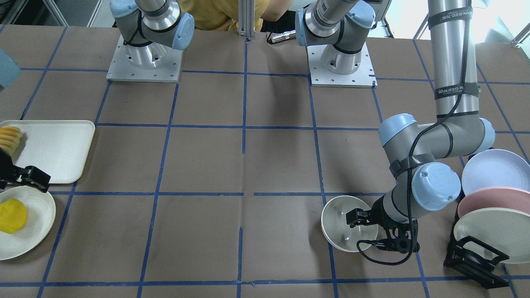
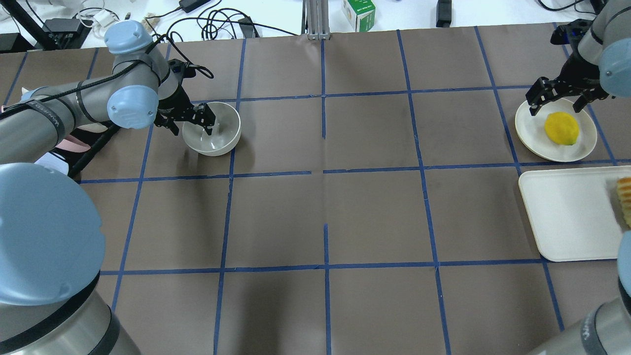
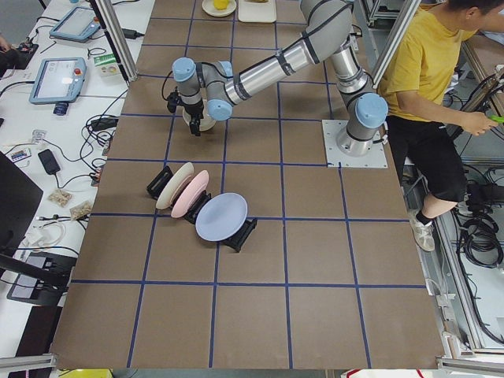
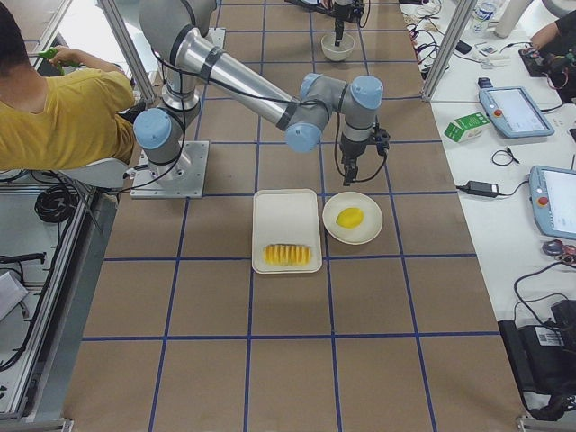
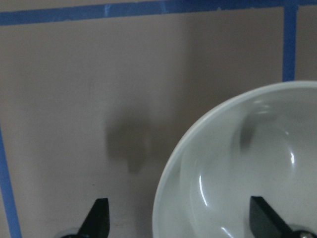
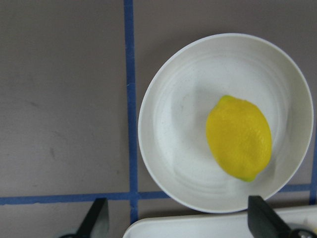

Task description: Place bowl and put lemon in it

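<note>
The off-white bowl [image 2: 220,141] sits on the table at the far left; it also shows in the front view [image 1: 337,231]. My left gripper [image 2: 190,121] is open and straddles the bowl's near rim [image 5: 171,178], one finger inside and one outside. The yellow lemon [image 2: 562,128] lies on a shallow off-white plate [image 2: 532,133] at the far right. My right gripper [image 2: 562,100] is open and empty, just above the plate's far edge. In the right wrist view the lemon [image 6: 238,138] lies right of the plate's [image 6: 173,124] centre, ahead of the spread fingers.
A white tray [image 2: 567,217] with a ridged, golden-brown bread roll lies beside the plate. A rack of pastel plates [image 1: 492,207] stands by the left arm. A person in yellow [image 3: 429,71] sits behind the robot.
</note>
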